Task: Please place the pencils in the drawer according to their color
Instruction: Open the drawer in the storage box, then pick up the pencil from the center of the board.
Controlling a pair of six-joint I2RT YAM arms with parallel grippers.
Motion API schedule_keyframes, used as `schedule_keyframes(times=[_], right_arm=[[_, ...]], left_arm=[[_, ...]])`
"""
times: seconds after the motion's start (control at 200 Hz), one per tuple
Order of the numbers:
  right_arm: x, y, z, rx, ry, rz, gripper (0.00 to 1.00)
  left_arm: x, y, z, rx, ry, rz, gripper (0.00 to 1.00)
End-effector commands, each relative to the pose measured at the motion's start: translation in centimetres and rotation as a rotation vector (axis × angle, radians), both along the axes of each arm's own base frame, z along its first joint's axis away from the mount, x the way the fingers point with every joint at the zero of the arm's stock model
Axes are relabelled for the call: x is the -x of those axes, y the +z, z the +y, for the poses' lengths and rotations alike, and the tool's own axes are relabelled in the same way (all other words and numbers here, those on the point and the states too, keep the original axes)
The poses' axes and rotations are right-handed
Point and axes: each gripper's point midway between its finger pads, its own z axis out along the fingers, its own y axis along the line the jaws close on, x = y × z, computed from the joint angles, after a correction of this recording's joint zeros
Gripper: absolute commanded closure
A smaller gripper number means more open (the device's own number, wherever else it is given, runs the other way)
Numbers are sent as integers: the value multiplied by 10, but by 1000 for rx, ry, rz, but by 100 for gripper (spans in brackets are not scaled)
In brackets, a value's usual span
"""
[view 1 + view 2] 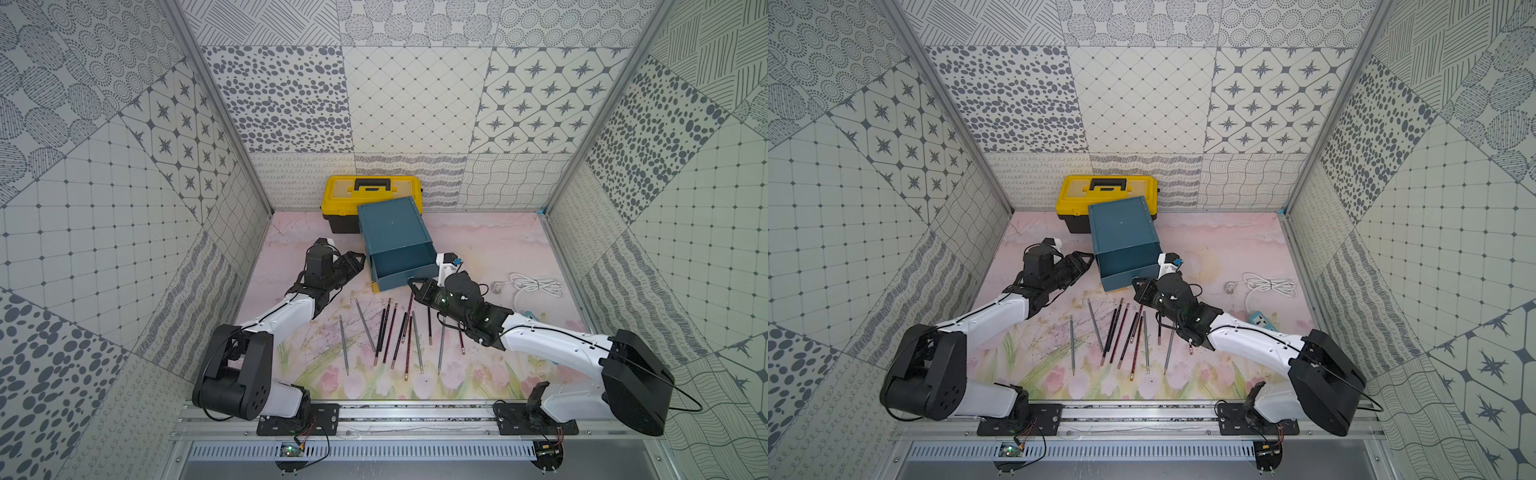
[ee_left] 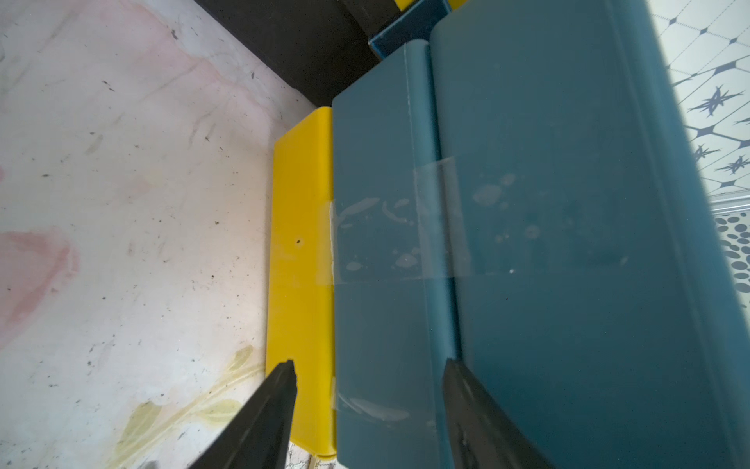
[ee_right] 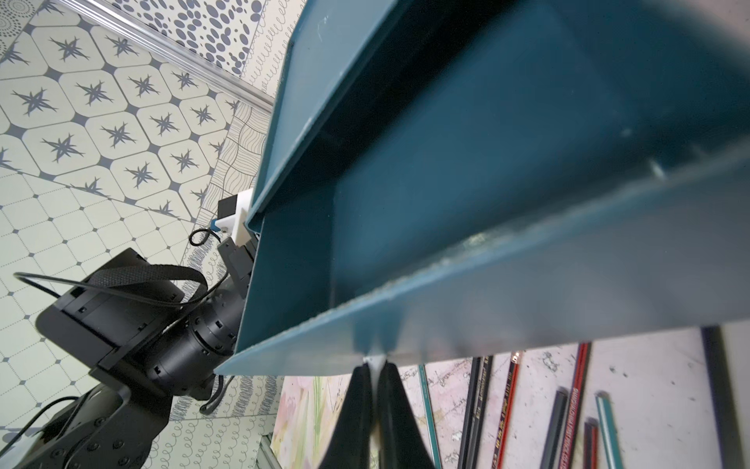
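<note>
The drawer cabinet (image 1: 388, 226) (image 1: 1121, 224) is a teal box at the back middle of the mat. Its top drawer (image 1: 401, 266) (image 3: 446, 195) is pulled out, and what shows of its inside is bare. My right gripper (image 1: 412, 282) (image 3: 375, 365) is shut on that drawer's small white tab (image 3: 375, 359). My left gripper (image 1: 360, 260) (image 2: 369, 365) stands open, its tips against the cabinet's left side over the teal and yellow drawer edges (image 2: 300, 243). Several pencils (image 1: 390, 332) (image 1: 1121, 332) (image 3: 507, 406), silver-grey, black and dark red, lie loosely fanned on the mat in front of the cabinet.
A yellow toolbox (image 1: 372, 193) with a black handle stands behind the cabinet, touching it. A coiled white cable (image 1: 536, 286) and a teal power strip (image 1: 1262, 322) lie on the right of the mat. Patterned walls enclose three sides.
</note>
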Motion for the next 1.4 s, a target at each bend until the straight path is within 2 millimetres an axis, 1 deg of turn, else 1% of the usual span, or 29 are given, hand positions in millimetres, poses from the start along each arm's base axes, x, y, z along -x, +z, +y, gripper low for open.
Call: schedule_keyframes(times=[0.0, 0.125, 0.33, 0.405, 0.45, 0.535, 0.565, 0.63, 0.746, 0.831, 0.896, 1.051, 1.166, 1.261, 1.341, 1.396], right_arm=[[11, -3, -8, 19, -5, 12, 100], [19, -9, -9, 18, 1, 32, 100], [27, -10, -7, 30, 21, 45, 100], [27, -10, -8, 34, 20, 43, 88], [27, -10, -9, 40, 17, 40, 76], [28, -9, -11, 52, 16, 37, 63], [28, -10, -12, 61, 15, 39, 60], [30, -11, -14, 78, 15, 40, 58], [33, -13, -22, 117, 5, 45, 57], [37, -15, -30, 174, 0, 59, 58], [44, -22, -41, 248, -10, 81, 59], [62, -38, -71, 417, -51, 135, 61], [77, -51, -94, 546, -77, 182, 63], [87, -63, -108, 625, -87, 229, 65], [92, -72, -118, 661, -95, 258, 63], [92, -78, -124, 673, -98, 282, 62]], left_arm=[[1, 9, -2, 7, -14, -41, 37], [2, 9, -1, 1, -4, -43, 36], [2, 12, 1, -3, 5, -49, 36], [3, 14, 1, -2, 5, -51, 35], [4, 14, 2, -2, 7, -51, 35], [6, 14, 4, -3, 16, -49, 34], [7, 14, 5, -4, 20, -48, 33], [9, 14, 8, -7, 31, -46, 32], [13, 15, 14, -5, 54, -43, 30], [17, 17, 19, 12, 72, -37, 23], [21, 16, 24, 24, 91, -30, 20], [35, 16, 40, 49, 159, -22, 1], [46, 19, 52, 38, 202, -26, 1], [54, 21, 60, 14, 233, -26, 1], [59, 22, 67, -2, 258, -27, 1], [62, 22, 70, -8, 272, -28, 1]])
